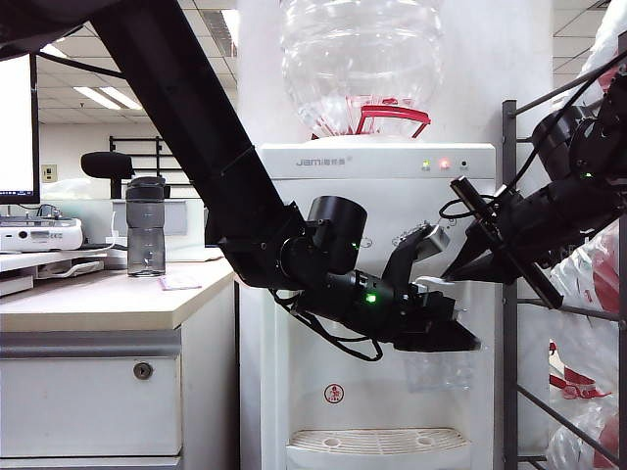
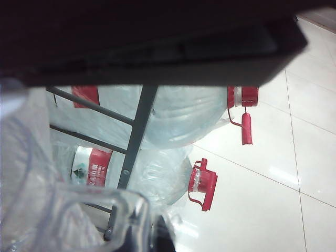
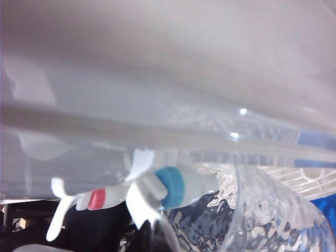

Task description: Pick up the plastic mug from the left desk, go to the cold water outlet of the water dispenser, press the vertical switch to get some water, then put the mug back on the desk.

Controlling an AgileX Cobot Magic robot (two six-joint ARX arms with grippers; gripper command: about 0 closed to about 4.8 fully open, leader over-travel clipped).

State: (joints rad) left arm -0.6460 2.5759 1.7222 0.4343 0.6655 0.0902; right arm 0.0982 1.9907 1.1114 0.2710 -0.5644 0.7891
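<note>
Right now my left hand (image 1: 446,328) hangs in front of the water dispenser (image 1: 367,196), its fingers closed on the plastic mug (image 1: 436,370). In the exterior view the mug shows faintly as a clear shape below the black hand, in front of the white cabinet and above the drip grille (image 1: 377,443). In the left wrist view the mug's clear handle (image 2: 113,210) sits close to the lens, and beyond it lie spare bottles (image 2: 178,113) with red caps on a grey metal rack (image 2: 137,134) over a pale tiled floor (image 2: 262,184).

My right hand (image 1: 453,272) reaches in from the right of the exterior view, fingers pressed together and holding nothing, its tip pointing down toward the taps just above my left hand. Whether it touches the lever I cannot tell. In the right wrist view the cold water outlet (image 3: 176,186), with its light-blue band, sits just beside the mug's dimpled wall (image 3: 262,210), and the vertical switch (image 3: 139,163) rises white behind it. The red-banded tap (image 3: 97,199) stands next to it. I cannot make out any water in the mug.

Off to the left, the left desk (image 1: 108,299) carries a smoky-grey bottle (image 1: 146,227) with a black lid.
</note>
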